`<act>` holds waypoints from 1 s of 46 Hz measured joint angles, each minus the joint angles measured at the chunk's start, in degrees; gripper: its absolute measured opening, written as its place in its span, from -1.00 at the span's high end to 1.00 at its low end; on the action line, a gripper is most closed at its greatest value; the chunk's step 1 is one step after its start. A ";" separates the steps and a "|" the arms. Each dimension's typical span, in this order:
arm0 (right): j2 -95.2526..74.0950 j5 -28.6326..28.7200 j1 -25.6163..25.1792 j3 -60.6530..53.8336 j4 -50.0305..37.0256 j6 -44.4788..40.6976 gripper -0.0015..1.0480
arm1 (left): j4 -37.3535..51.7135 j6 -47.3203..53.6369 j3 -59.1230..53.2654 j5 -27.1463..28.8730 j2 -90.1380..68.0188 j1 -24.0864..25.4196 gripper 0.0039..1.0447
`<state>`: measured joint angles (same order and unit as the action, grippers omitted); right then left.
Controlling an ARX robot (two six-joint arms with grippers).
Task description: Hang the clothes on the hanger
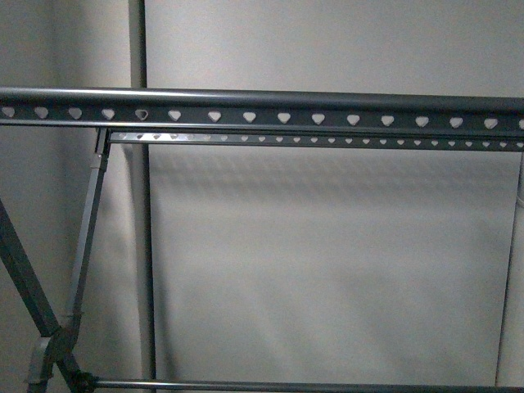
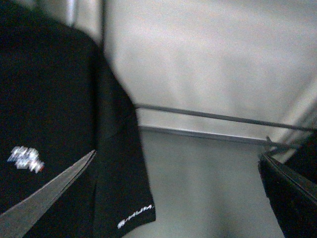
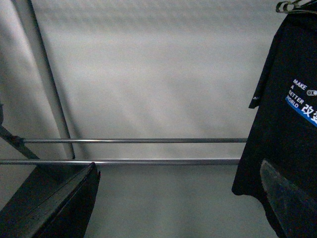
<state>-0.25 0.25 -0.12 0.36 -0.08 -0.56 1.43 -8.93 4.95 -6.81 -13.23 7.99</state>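
Observation:
The hanger's grey rail [image 1: 262,110] with heart-shaped holes runs across the front view; a thinner punched rail lies just behind it, and no shirt or arm shows there. The clothes, a black T-shirt [image 3: 287,139] with white lettering, hang at one side of the right wrist view from a small wire hook [image 3: 292,5]. In the left wrist view the same shirt [image 2: 54,99] fills one side, sleeve hem down. My left gripper [image 2: 177,156] is open, one finger [image 2: 44,198] in front of the shirt. My right gripper [image 3: 178,166] is open and empty, one finger [image 3: 287,198] overlapping the shirt's lower edge.
Two thin horizontal lower bars [image 3: 133,141] of the rack cross behind the right gripper, and two bars cross the left wrist view. Slanted rack legs [image 1: 33,303] and an upright pole [image 1: 139,205] stand at the left. A pale wall lies behind.

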 joint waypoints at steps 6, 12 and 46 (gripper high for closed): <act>0.00 -0.20 0.00 0.00 0.00 0.00 -0.86 | 0.59 -10.95 8.28 7.52 -16.55 4.15 -0.88; 0.00 -0.20 0.00 0.00 0.00 0.00 -0.86 | 0.70 -20.65 15.98 15.06 -29.11 2.34 -0.88; 0.00 -0.20 0.00 0.00 0.00 0.00 -0.86 | 0.28 -37.29 47.21 29.22 -72.08 3.91 -0.26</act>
<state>-0.25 0.05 -0.12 0.36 -0.08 -0.56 1.72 -46.22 52.16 22.41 -85.32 11.90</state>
